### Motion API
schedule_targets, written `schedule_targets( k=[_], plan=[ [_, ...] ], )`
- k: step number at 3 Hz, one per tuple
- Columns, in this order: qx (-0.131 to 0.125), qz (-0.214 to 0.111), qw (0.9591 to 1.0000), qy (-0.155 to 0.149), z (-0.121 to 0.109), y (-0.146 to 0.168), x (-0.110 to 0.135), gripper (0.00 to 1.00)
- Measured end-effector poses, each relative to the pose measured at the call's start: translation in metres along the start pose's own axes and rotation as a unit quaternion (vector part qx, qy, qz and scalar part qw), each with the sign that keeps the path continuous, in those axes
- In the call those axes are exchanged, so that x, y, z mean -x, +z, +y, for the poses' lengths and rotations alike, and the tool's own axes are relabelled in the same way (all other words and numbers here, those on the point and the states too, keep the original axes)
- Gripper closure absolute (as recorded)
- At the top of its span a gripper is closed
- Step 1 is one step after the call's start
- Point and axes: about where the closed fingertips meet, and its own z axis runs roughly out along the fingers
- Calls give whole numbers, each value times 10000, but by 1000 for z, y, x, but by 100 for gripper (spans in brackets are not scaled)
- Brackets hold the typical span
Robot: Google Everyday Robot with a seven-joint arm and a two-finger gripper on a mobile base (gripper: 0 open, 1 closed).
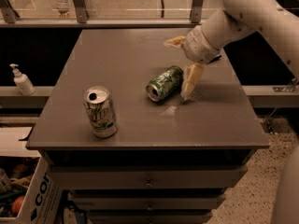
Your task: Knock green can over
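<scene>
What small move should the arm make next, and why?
Probably lift the gripper, open close beside the green can, straight up and away: that can already lies on its side on the table, so the knock looks done.

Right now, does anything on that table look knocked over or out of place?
Yes: the green can lies on its side mid-table, open end toward the front edge, while the white can stands upright. The gripper, open, hangs close beside the fallen can. A pale patch nearby may be glare or liquid.
</scene>
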Motion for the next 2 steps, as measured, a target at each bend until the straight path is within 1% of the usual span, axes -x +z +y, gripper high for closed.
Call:
schedule_targets(
  k=[1,2],
  plan=[
    [-518,-702,9928,827,15,-21,-9,0],
    [-1004,-1238,9756,1513,32,-44,-22,0]
  ],
)
